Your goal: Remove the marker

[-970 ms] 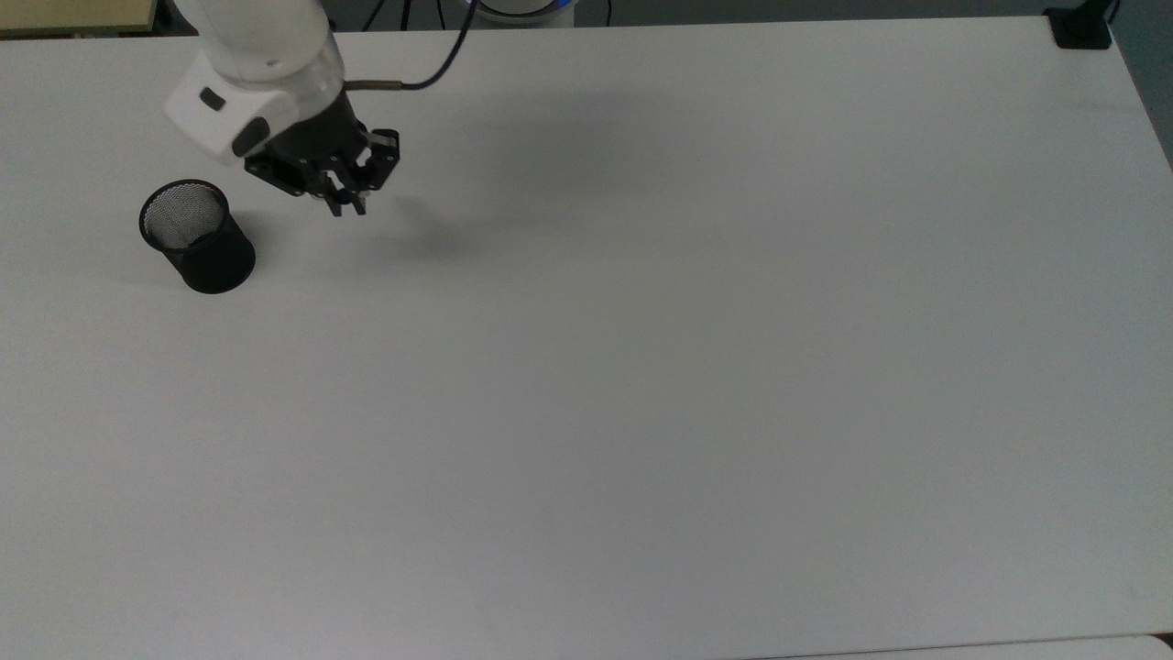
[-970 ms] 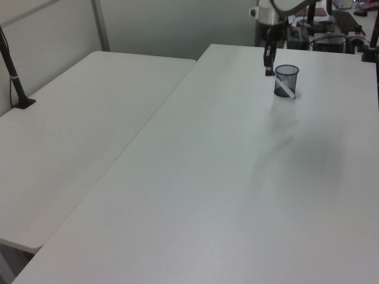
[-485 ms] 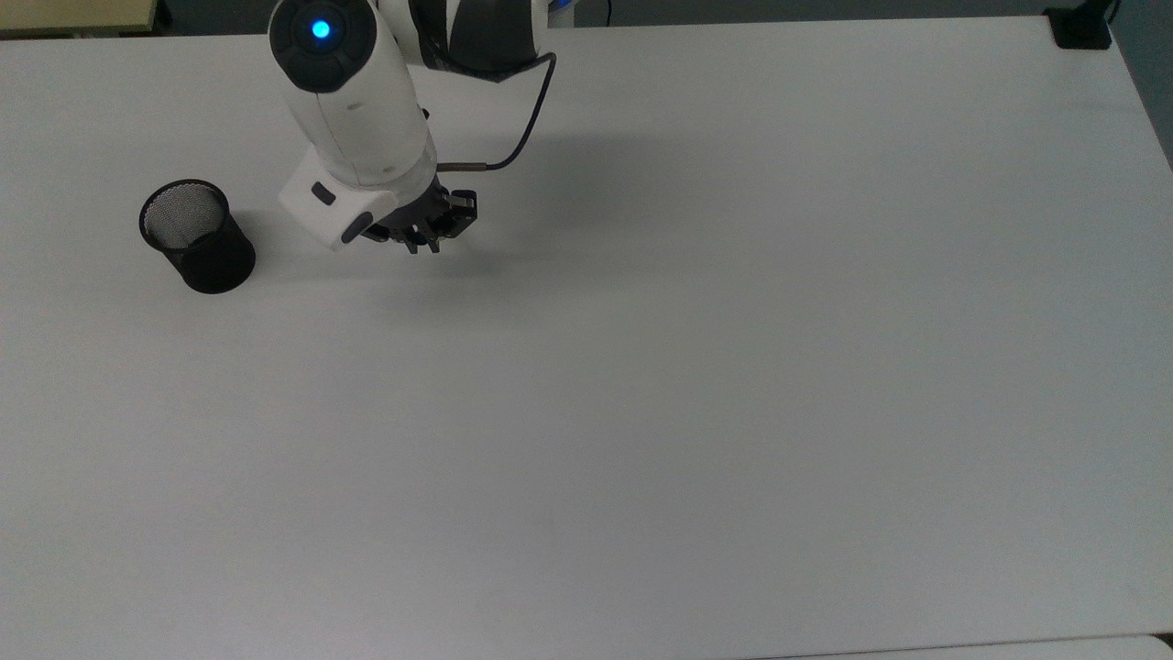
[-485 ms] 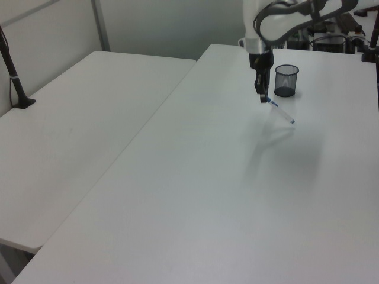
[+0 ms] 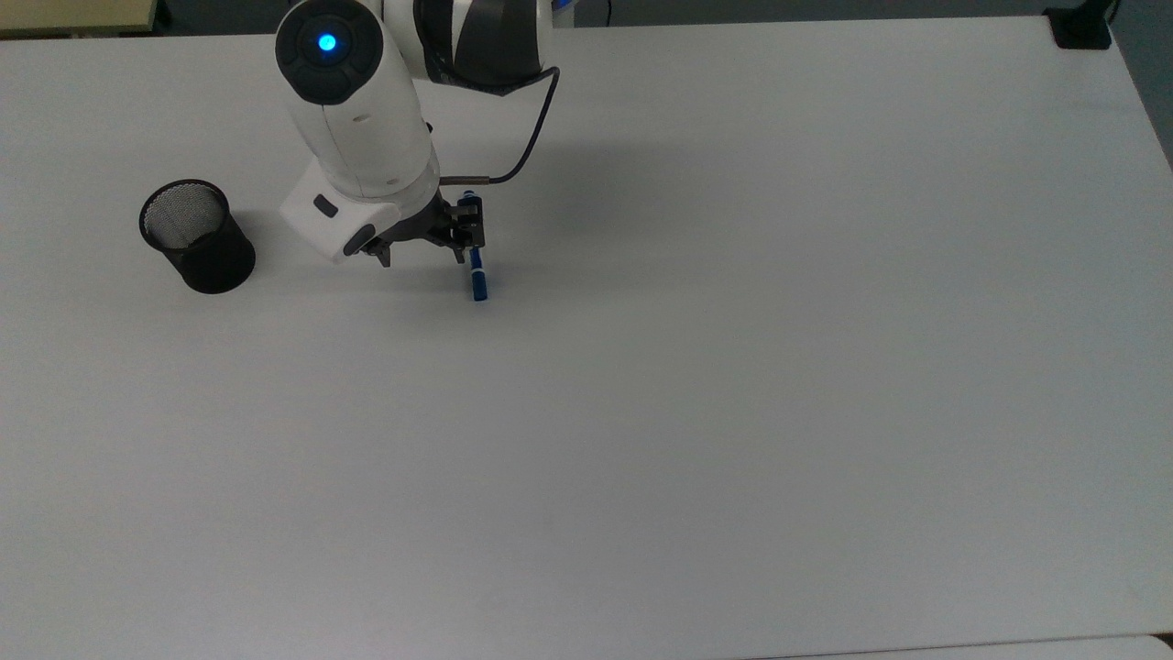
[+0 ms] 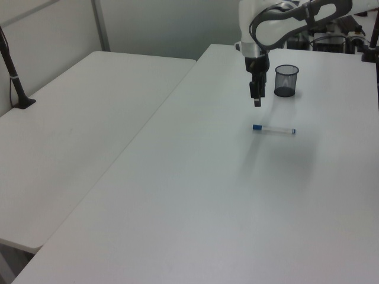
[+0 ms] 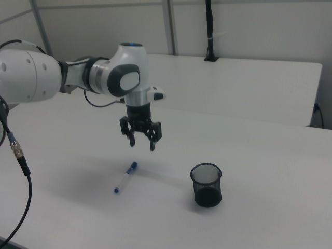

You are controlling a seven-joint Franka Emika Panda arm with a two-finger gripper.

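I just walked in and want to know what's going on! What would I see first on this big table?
First you'd spot the big white robot arm, its open gripper hanging in the air above the table. Just below lies the marker, flat on the table with nothing holding it. Off to the right view's right stands a black mesh cup, upright.

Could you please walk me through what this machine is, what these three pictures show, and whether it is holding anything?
It is one robot arm ending in a two-finger gripper. Three fixed cameras watch it: one from above, two from the sides. On the white table stand a black mesh cup and, apart from it, the marker, a white pen with a blue cap, lying flat. The jaws are open and hold nothing; in the right view the gripper hangs above the marker.
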